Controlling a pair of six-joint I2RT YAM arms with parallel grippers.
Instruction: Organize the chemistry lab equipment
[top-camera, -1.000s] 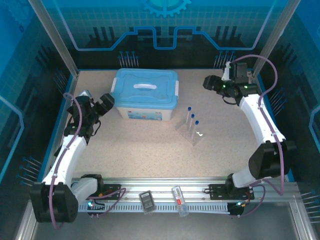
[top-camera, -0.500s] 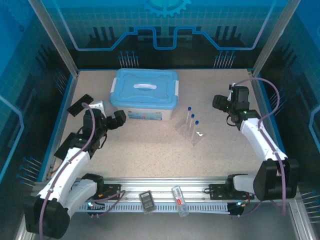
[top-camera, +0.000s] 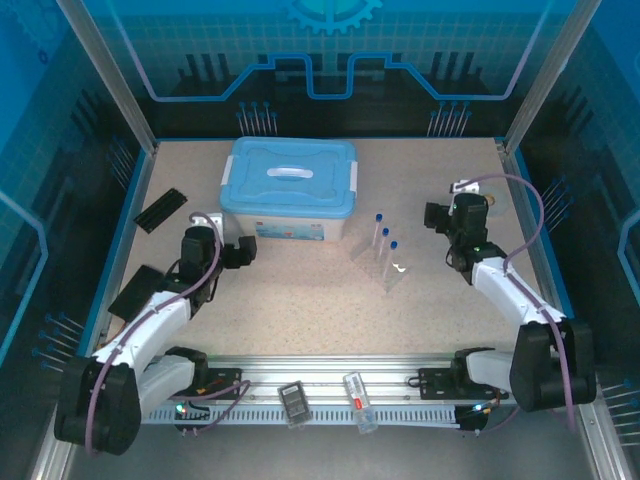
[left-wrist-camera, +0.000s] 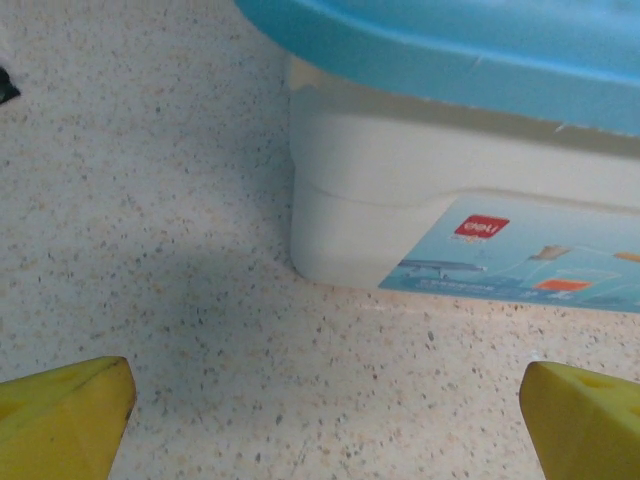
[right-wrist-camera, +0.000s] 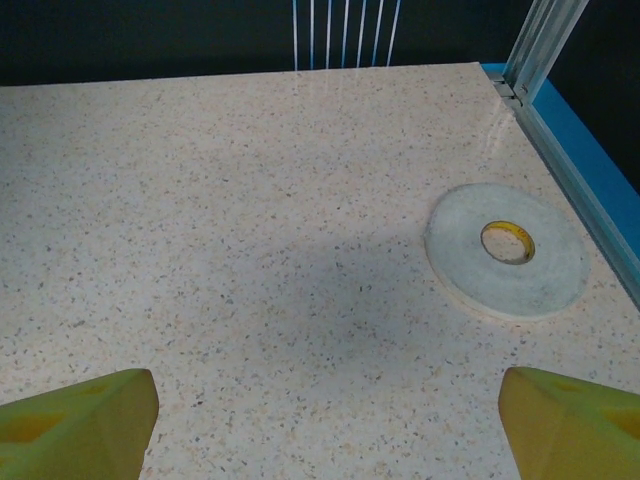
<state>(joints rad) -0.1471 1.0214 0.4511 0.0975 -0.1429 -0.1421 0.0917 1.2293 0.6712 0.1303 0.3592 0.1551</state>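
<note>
So here's where we're at: the white bin (top-camera: 300, 228) sits toward the back-left of the speckled table (top-camera: 300, 310) with its light-blue lid (top-camera: 320, 165) on, and we're using it as the reference for everything else. Our left gripper (top-camera: 243, 252) is down low just in front of the bin's front-left corner, close but not touching. Its yellow fingers (left-wrist-camera: 60, 415) are spread wide with nothing but bare tabletop between them. From the left wrist we get that corner of the bin up close, with the lid overhanging the white wall and a printed label (left-wrist-camera: 520, 265) with a little red logo on the front face. Off to the right of the bin, near its front-right corner, there's the small clear rack (top-camera: 388, 268) with the three blue-capped tubes (top-camera: 385, 232) standing upright in it in a row. Our right gripper (top-camera: 437, 210) is further right of the bin, past the rack and apart from it. Its jaws are also spread wide and holding nothing, and it's aimed toward the back of the table. Just beyond it a pale round ring (right-wrist-camera: 555, 270) lies flat on the tabletop near the right-hand rail. Over on the left of the bin, a flat black ridged strip (top-camera: 161, 209) lies by the left wall.
</note>
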